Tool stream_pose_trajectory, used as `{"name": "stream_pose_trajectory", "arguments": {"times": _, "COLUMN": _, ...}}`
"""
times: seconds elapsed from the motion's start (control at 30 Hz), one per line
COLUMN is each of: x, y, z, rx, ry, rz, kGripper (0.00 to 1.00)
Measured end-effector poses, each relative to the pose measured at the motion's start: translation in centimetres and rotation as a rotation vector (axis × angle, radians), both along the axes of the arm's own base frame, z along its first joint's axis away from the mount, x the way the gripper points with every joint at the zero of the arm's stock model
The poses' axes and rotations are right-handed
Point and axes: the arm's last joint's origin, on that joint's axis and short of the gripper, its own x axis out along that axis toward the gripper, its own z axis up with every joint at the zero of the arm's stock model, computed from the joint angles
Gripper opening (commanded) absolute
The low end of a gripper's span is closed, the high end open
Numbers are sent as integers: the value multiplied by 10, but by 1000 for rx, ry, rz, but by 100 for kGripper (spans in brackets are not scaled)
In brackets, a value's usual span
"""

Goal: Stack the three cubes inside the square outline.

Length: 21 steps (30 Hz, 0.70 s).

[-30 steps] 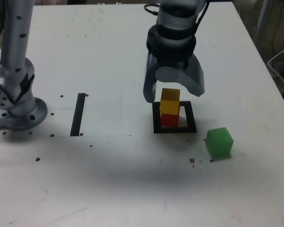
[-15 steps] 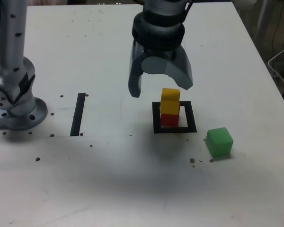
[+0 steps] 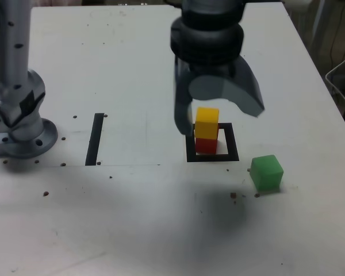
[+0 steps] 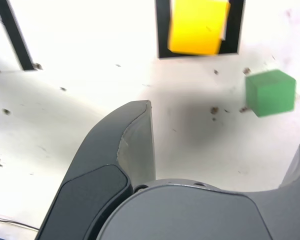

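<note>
the gripper [image 3: 218, 118] hangs above the desk [image 3: 132, 63] with its jaws spread wide and nothing between them. the yellow cube [image 3: 206, 123] sits on top of the red cube [image 3: 205, 145], and both stand inside the square outline [image 3: 212, 156] near the middle of the desk. the green cube [image 3: 267, 172] rests alone on the desk, outside the outline, nearer the desk's near edge and toward the exterior view's right. a straight black strip [image 3: 95, 138] lies flat toward the exterior view's left, close to the arm's base [image 3: 20, 135]. small dark specks [image 3: 234, 195] dot the surface.
</note>
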Motion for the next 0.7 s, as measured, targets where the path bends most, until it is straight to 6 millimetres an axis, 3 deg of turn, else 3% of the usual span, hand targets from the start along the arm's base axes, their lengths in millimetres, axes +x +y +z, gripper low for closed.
{"name": "stream_pose_trajectory", "arguments": {"times": 0.33, "x": 27, "y": -22, "z": -15, "rx": -15, "ry": -11, "rz": -38, "kGripper": 99}}
{"name": "stream_pose_trajectory", "arguments": {"times": 0.7, "x": 53, "y": -29, "z": -44, "rx": 1, "ry": -36, "rz": -50, "kGripper": 99}}
